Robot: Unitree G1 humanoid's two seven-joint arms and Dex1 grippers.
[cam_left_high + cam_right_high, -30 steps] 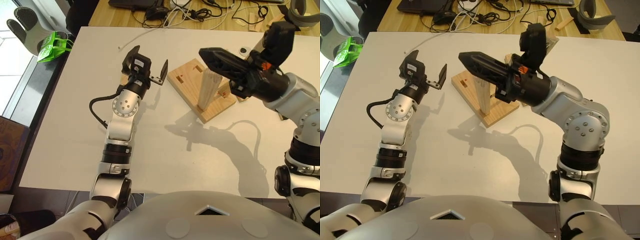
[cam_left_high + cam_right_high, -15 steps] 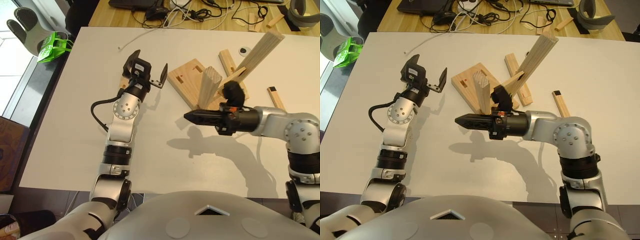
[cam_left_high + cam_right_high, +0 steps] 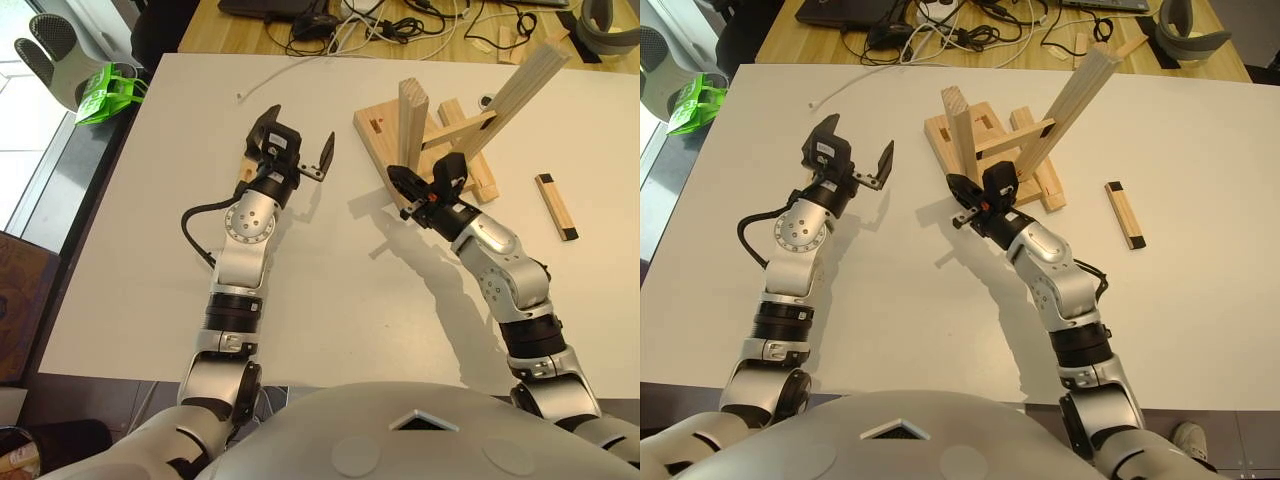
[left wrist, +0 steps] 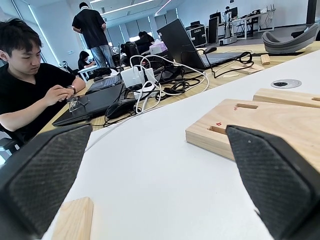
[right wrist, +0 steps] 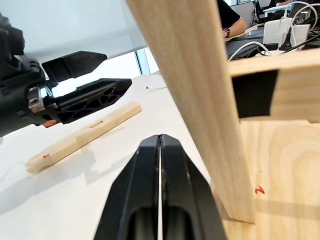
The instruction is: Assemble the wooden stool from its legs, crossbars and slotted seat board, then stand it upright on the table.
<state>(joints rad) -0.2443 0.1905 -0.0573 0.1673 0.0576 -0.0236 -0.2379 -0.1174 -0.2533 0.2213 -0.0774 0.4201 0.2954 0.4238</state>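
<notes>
The slotted seat board (image 3: 382, 143) lies flat on the white table. One leg (image 3: 412, 113) stands upright in it. A second leg (image 3: 524, 84) leans up to the right, and a crossbar (image 3: 457, 126) joins the two. My right gripper (image 3: 398, 182) is shut and empty, low at the board's near edge beside the upright leg (image 5: 200, 100). My left gripper (image 3: 295, 150) is open, left of the board, with nothing between its pads (image 4: 45, 170). A loose slotted leg (image 5: 85, 135) lies on the table under the left gripper. A short bar with dark ends (image 3: 553, 206) lies at the right.
More wooden pieces (image 3: 478, 165) lie flat behind the leaning leg. A white cord (image 3: 268, 80) lies at the table's far side. Beyond it, a wooden desk holds laptops and cables (image 3: 330, 25). A green bag (image 3: 105, 92) hangs off the left edge.
My right arm has swung down from above the board to its near edge. The board and its legs have turned and slid away from me. The left gripper has stayed put.
</notes>
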